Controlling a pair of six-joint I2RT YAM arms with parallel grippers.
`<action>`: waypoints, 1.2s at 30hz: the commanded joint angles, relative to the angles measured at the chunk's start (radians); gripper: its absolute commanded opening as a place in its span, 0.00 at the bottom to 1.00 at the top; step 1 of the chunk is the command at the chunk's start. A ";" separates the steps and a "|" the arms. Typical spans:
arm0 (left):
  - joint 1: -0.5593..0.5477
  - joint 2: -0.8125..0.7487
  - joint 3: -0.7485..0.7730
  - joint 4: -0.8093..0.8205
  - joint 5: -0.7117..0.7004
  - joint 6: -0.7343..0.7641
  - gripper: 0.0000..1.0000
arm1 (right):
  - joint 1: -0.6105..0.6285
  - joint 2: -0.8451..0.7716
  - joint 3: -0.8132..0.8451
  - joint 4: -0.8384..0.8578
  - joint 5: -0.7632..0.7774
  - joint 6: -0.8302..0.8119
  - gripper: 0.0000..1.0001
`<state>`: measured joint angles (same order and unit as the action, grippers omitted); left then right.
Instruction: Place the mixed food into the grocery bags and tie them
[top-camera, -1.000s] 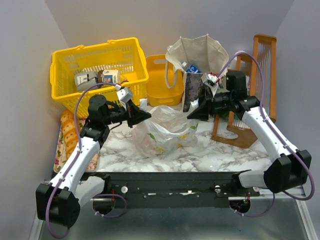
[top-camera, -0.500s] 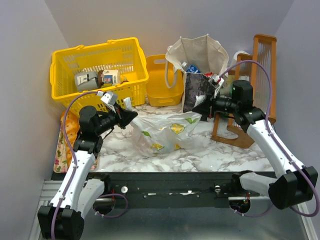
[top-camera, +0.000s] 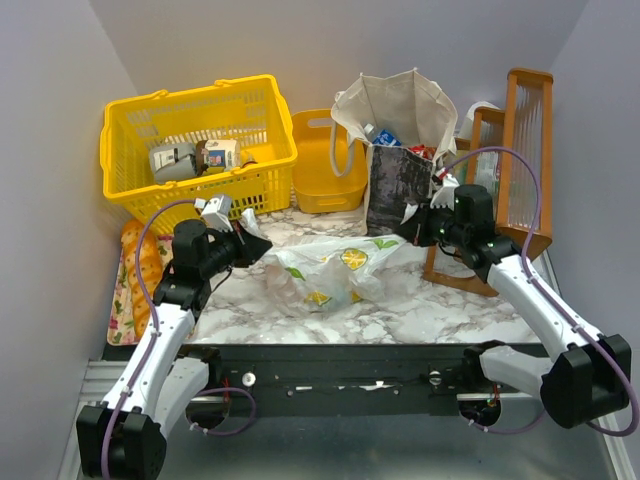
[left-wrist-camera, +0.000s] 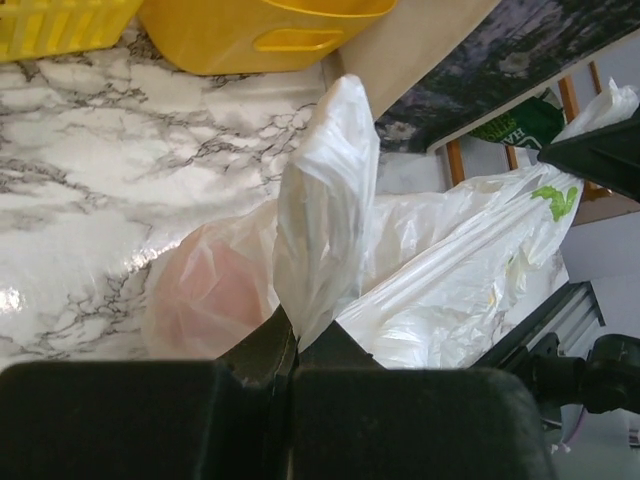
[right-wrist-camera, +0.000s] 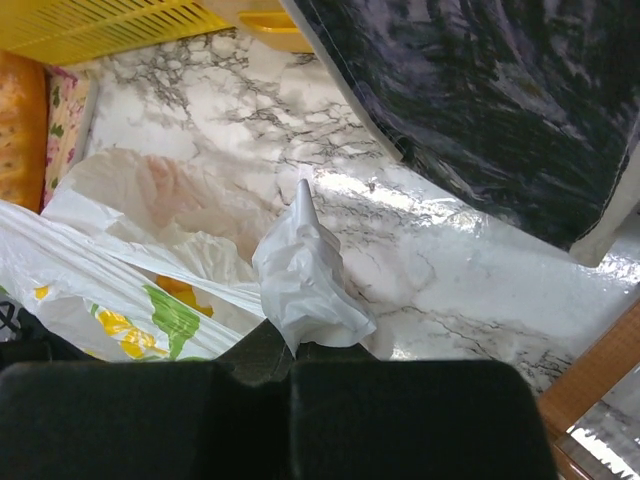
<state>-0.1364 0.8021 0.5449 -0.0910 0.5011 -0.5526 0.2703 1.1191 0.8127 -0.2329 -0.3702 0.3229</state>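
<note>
The overhead view and wrist views show my left hand (left-wrist-camera: 297, 345) and right hand (right-wrist-camera: 292, 350) clenching the plastic bag (top-camera: 330, 280).

The plastic bag (top-camera: 330, 275) lies before tote (top-camera: 395, 110) and basket (top-camera: 180, 192).

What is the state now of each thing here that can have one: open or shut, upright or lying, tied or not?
Left gripper: shut on one handle of the plastic bag.
Right gripper: shut on its other handle.
Plastic bag: lying, untied, stretched between both grippers.
Canvas tote: upright, open, items inside.
Yellow basket: upright, holds cartons.
</note>
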 joint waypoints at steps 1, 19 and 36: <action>0.044 -0.024 -0.008 -0.157 -0.331 0.033 0.00 | -0.071 -0.016 -0.047 -0.019 0.341 -0.051 0.01; -0.195 0.121 0.216 -0.047 -0.190 0.218 0.00 | -0.005 -0.111 0.049 0.061 0.137 -0.146 0.01; -0.440 0.521 0.502 0.047 0.229 0.213 0.00 | 0.259 -0.004 0.154 0.179 -0.125 -0.255 0.01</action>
<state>-0.5407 1.2415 0.9417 -0.0212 0.5564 -0.3832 0.5011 1.0714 0.9096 -0.1059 -0.3691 0.1261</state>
